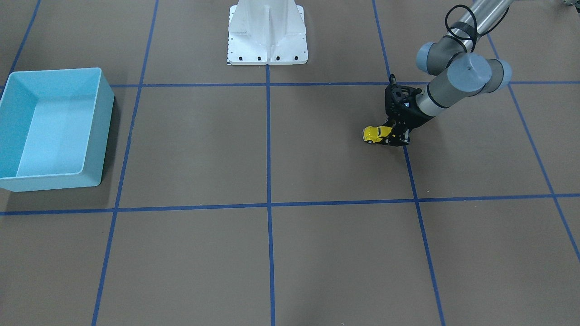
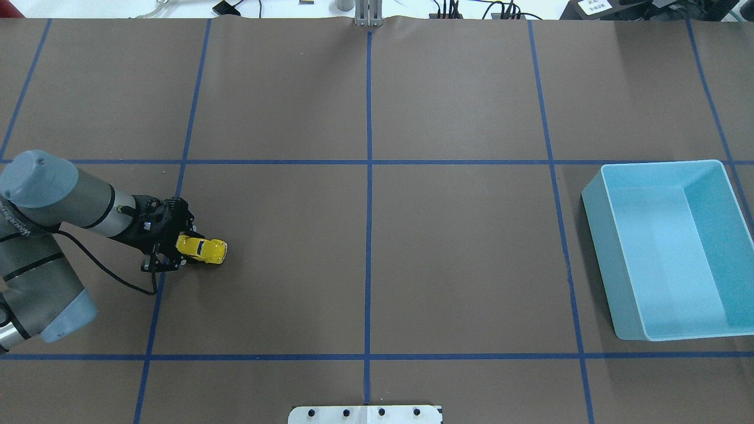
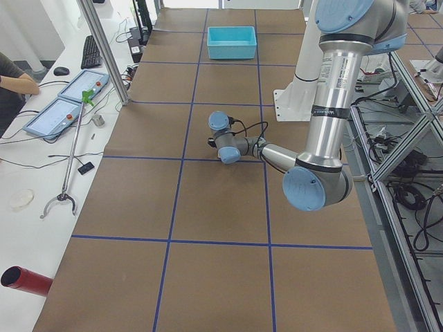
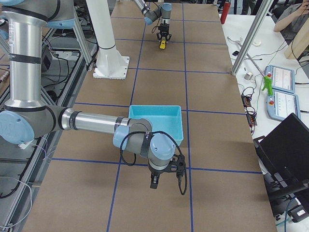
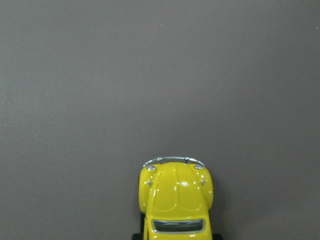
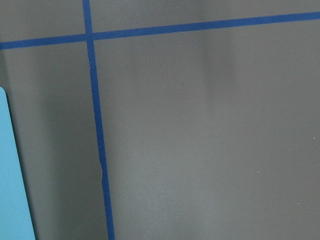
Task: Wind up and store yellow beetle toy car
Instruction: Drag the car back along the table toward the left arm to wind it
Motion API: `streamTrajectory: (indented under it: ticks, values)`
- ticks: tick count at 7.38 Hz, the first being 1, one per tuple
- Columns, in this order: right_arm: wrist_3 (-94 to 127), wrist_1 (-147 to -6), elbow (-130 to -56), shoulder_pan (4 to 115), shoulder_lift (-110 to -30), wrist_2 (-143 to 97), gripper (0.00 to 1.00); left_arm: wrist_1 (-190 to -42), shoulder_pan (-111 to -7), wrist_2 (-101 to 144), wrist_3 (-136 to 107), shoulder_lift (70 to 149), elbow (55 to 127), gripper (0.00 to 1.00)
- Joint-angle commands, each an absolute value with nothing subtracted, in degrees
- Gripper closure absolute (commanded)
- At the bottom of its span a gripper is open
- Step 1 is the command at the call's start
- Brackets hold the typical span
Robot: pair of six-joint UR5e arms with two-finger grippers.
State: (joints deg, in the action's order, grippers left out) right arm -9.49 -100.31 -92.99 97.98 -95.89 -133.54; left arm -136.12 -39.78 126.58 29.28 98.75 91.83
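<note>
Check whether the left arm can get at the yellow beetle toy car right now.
Yes: the left gripper sits at the rear of the yellow beetle toy car, nothing between them. Its jaws grip it.

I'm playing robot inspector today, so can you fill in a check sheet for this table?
Surface: brown table with a blue tape grid.
Job's things: yellow beetle toy car on its wheels at the robot's left; light blue bin empty, far off at the right.
Clutter: nothing seen.
Hands: left hand looks closed on the car's rear; right hand hangs near the bin, open.
Cables: black cable loops off the left wrist.
Surroundings: side desk with control tablets, keyboard, laptop.
</note>
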Motion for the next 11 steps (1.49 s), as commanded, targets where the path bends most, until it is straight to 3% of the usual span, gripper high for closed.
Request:
streamTrajectory:
  ticks: [1, 9, 11]
  values:
    - [-9.4, -100.3, -93.0, 98.0, -95.9, -133.5, 0.00, -136.8, -40.3, 127.0, 29.4, 97.7, 91.9, 0.96]
    - [-9.5, -100.3, -93.1, 98.0, -95.9, -133.6, 0.00, -139.2, -41.9, 127.9, 29.5, 94.5, 91.8, 0.95]
    - [-9.5, -100.3, -93.1, 97.9, -95.9, -133.6, 0.00, -139.7, -41.9, 127.9, 29.5, 94.3, 91.8, 0.89]
